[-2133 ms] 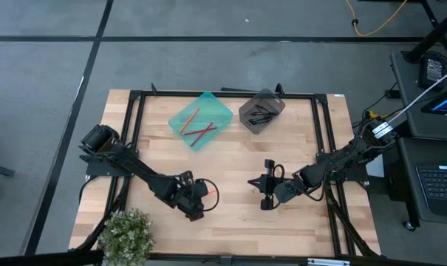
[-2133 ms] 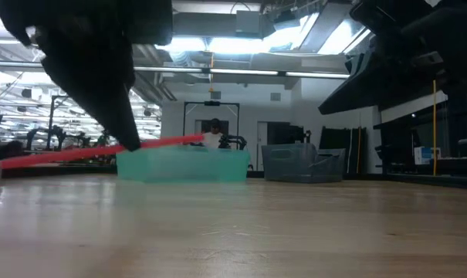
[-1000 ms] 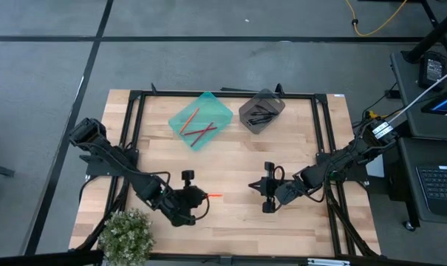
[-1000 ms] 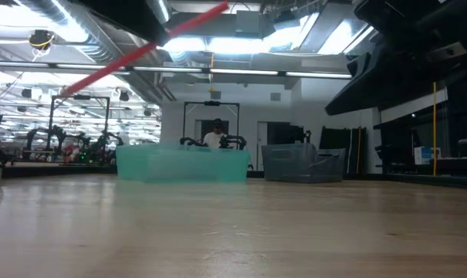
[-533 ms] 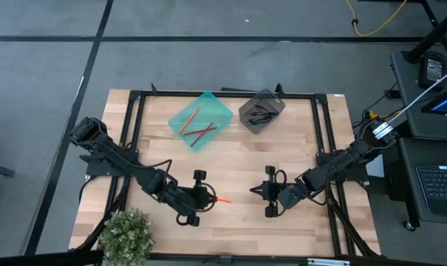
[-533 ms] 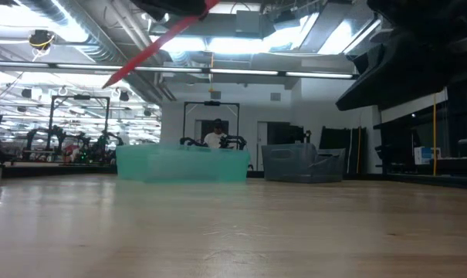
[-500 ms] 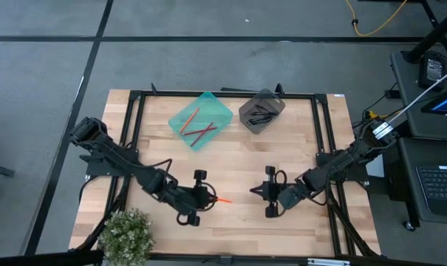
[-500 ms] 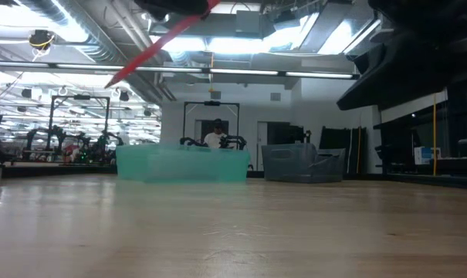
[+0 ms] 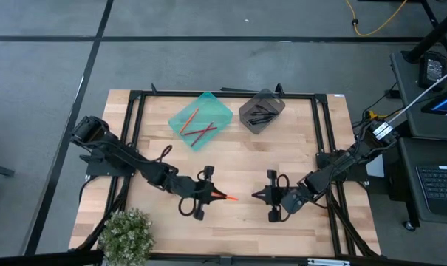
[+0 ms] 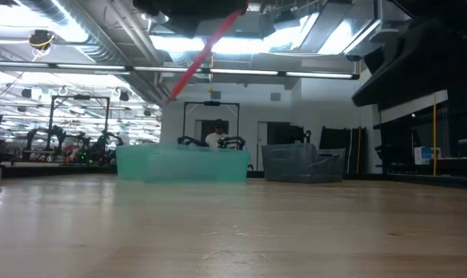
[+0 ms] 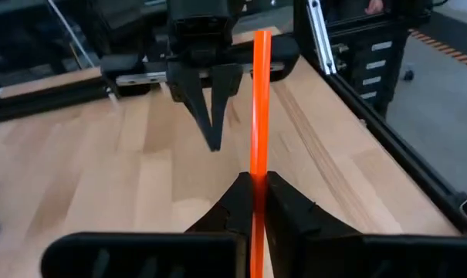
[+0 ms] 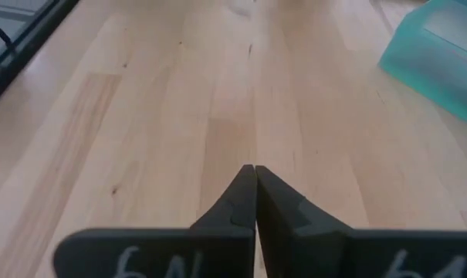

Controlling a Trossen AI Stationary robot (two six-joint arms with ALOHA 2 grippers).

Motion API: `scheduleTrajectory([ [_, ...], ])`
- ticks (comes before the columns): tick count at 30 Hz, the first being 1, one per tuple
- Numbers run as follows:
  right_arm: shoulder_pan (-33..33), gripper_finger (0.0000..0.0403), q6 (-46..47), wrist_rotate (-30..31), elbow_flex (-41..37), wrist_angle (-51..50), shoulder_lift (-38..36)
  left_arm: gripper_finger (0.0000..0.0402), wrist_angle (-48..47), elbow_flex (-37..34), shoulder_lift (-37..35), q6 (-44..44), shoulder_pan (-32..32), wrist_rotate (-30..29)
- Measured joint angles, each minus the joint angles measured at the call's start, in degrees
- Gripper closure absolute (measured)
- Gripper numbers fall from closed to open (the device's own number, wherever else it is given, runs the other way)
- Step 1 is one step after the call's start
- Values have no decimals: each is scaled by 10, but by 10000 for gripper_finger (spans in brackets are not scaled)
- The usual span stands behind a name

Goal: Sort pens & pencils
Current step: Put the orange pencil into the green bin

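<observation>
Bare wood of the light wooden desk lies open between the two tools and the bins at the far edge. The left tool, gripping a bright orange pencil, faces the closed right tool across a narrow gap. The translucent teal bin and smoky grey bin stand side by side; a green potted plant blocks the near left corner.

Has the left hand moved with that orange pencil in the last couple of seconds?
Yes. In the high view the left hand has carried the orange pencil rightward toward the table's middle, nearer the right hand, still short of the teal bin.
</observation>
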Motion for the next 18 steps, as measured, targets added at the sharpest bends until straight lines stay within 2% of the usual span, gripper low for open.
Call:
scheduleTrajectory([
  [10,10,399,4,0,0,0,0,388,147,-94,-40,35,24,14],
  [18,10,399,4,0,0,0,0,388,298,-208,-78,35,46,13],
])
